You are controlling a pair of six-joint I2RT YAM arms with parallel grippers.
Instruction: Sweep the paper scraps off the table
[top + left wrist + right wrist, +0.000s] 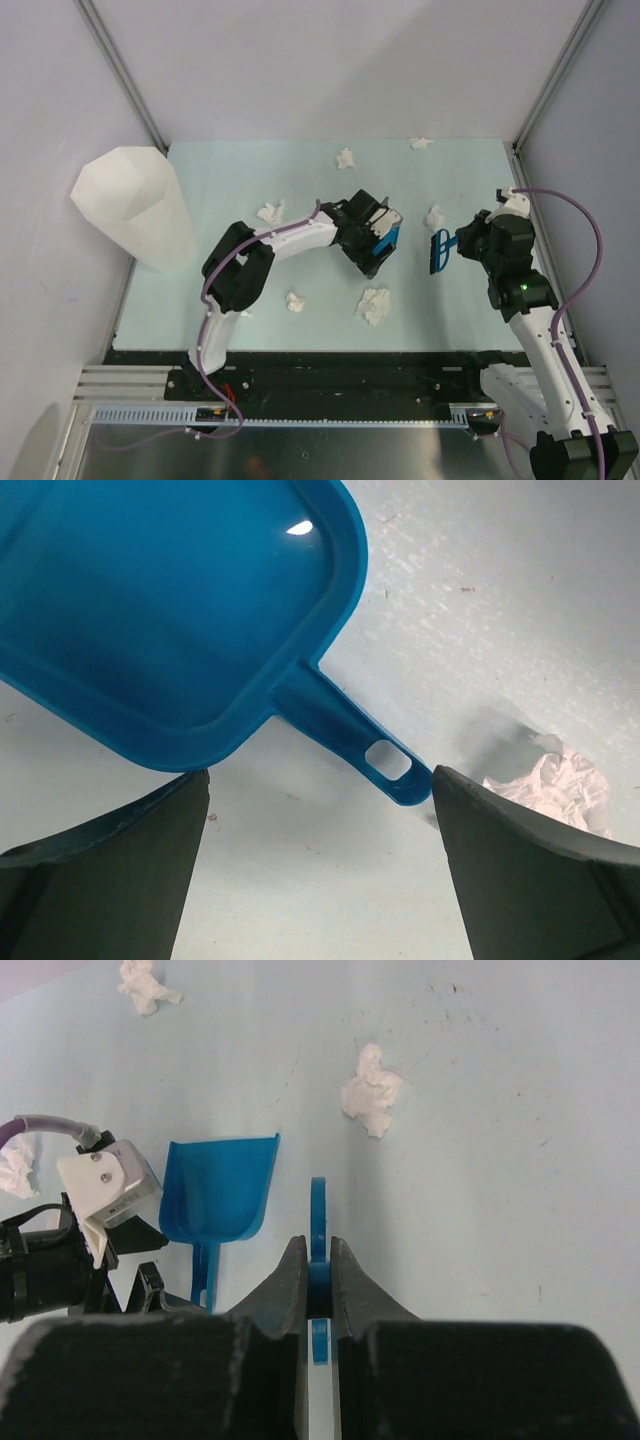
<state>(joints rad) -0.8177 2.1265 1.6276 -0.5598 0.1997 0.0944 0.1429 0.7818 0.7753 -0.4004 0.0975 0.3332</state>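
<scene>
Hovering over the blue dustpan, the left gripper is holding its fingers wide apart, with the pan's handle lying in the gap between them. The right gripper is pinching a blue brush tight, just to the right of the pan. The paper scraps are lying scattered over the table. The biggest wad is sitting on the pan's near side, with others lying leftward and toward the far edge.

White arm links, black joints, purple cables (one per arm), dark grey jaws, green light
</scene>
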